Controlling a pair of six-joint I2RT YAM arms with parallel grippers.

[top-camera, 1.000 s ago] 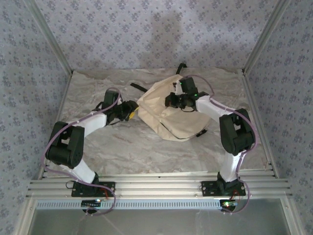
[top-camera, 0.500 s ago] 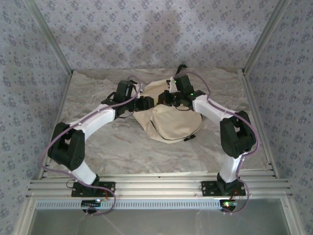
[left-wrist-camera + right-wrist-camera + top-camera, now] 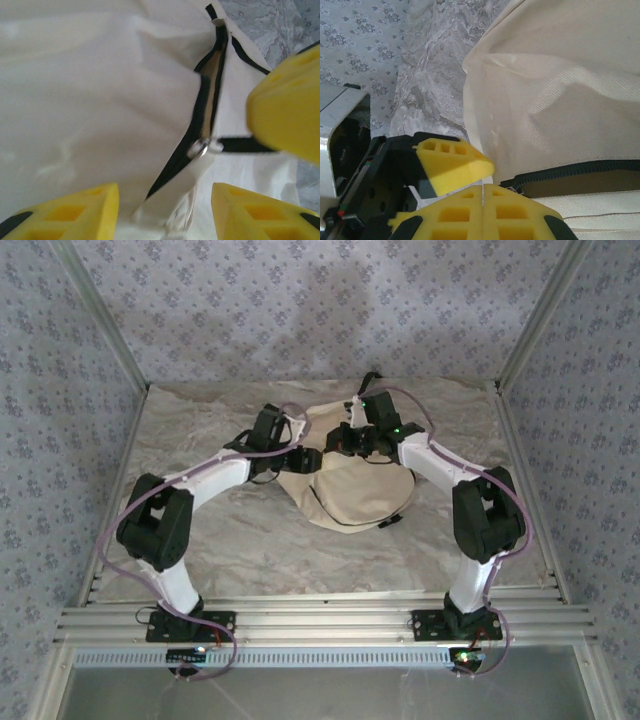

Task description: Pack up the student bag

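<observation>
Beige student bag (image 3: 355, 490) lies on table (image 3: 230, 540) centre, btwn both arms, zipper (image 3: 204, 100) partly undone. L gripper (image 3: 164, 197) at bag's top, jaws apart, fabric flap btwn them, nothing clamped. R gripper (image 3: 483, 192) just beside it, pads pressed together at zipper edge; can't tell if fabric's pinched.

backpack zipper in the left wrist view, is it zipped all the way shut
No, the black zipper on the beige backpack gapes apart above its metal slider, showing the tan inside.
</observation>
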